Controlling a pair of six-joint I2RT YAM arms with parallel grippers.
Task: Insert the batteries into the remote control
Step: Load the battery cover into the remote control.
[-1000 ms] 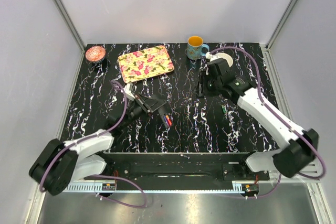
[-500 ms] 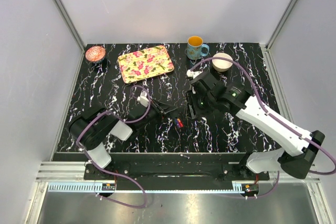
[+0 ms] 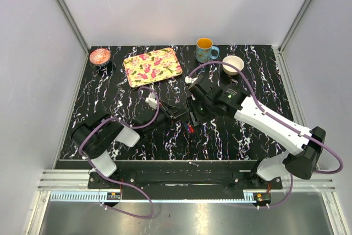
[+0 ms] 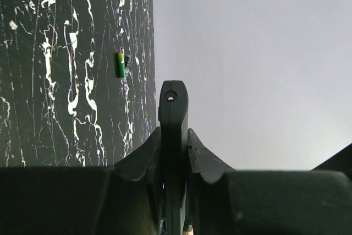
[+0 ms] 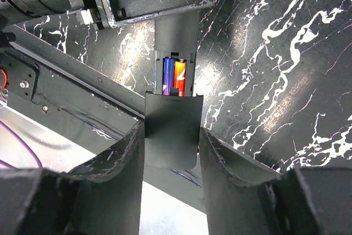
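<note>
So the remote control (image 5: 176, 34) is being gripped tight by the left gripper (image 4: 174, 130) over the middle of the table (image 3: 258, 75), batteries (image 5: 175, 74) already seated, while the battery cover (image 5: 171, 115) is being pinched by the right gripper (image 5: 170, 133), probably for sliding it on.

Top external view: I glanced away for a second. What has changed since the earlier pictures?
The right gripper, clamping the battery cover, swung from beside the mug near-left to the remote control. The left gripper, shut on the remote control, shifted slightly right as its elbow pulled back. Tray, mug, pink bowl and white bowl stayed.
</note>
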